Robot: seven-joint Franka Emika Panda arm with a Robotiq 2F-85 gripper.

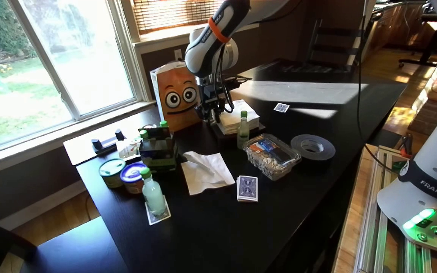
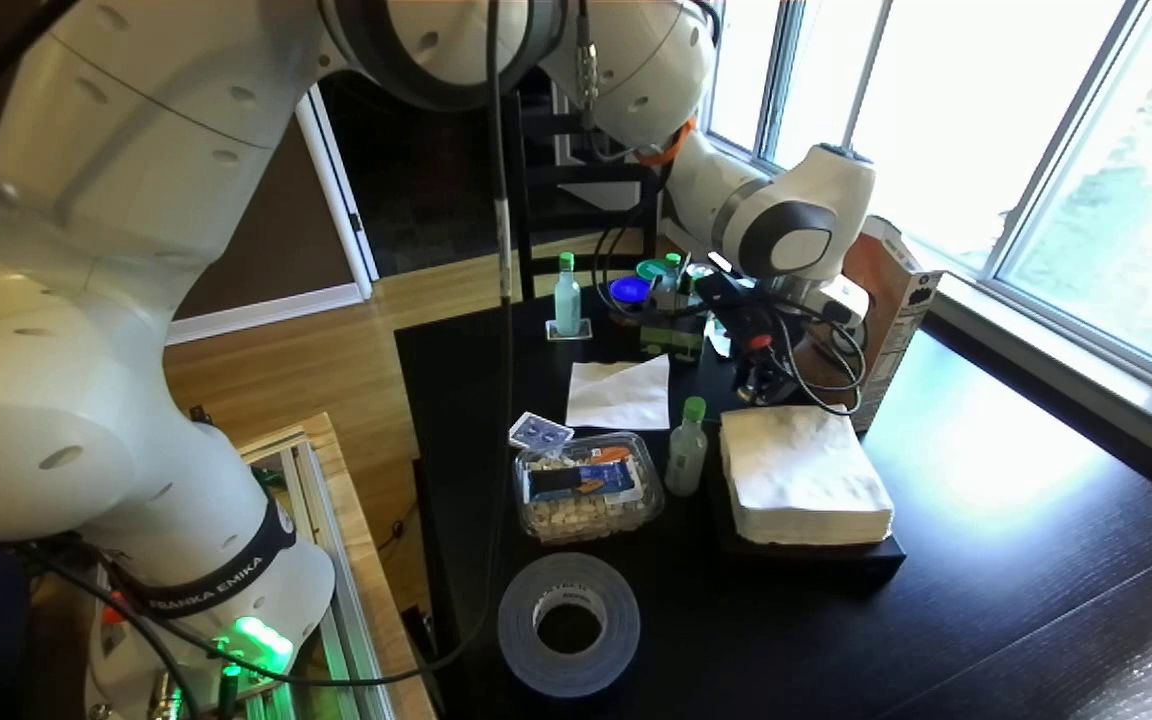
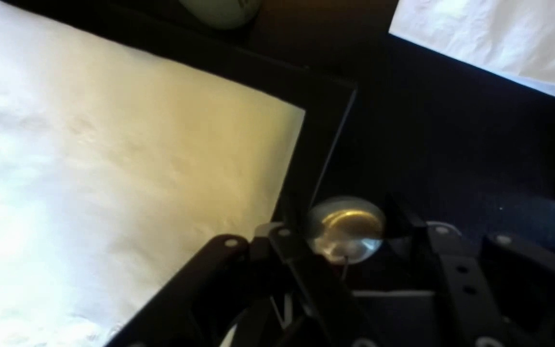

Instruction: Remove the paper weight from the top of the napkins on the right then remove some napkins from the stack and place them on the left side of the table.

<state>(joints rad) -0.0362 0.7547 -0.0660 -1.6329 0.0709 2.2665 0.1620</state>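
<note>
Between the fingers of my gripper (image 3: pixel 346 222) sits a round, glassy paper weight (image 3: pixel 347 231), and the pads press it from both sides. In the exterior views I cannot make it out. The napkins (image 2: pixel 801 465) form a square white stack on a low dark base (image 2: pixel 826 565). Their top is bare, and it fills the left of the wrist view (image 3: pixel 138 159). My gripper (image 1: pixel 210 115) hangs just beyond the stack's edge, between it and the brown box with a face, over the black table (image 1: pixel 211 235).
A creased white sheet (image 1: pixel 207 172) lies on the table. Beside the stack stands a green-capped bottle (image 2: pixel 686 450), with a clear plastic tray (image 2: pixel 591 490) and a tape roll (image 2: pixel 569 625) nearby. The face box (image 1: pixel 176 94) is close to the arm. Tubs, a bottle carrier (image 1: pixel 158 149) and cards (image 1: pixel 247 187) lie further off.
</note>
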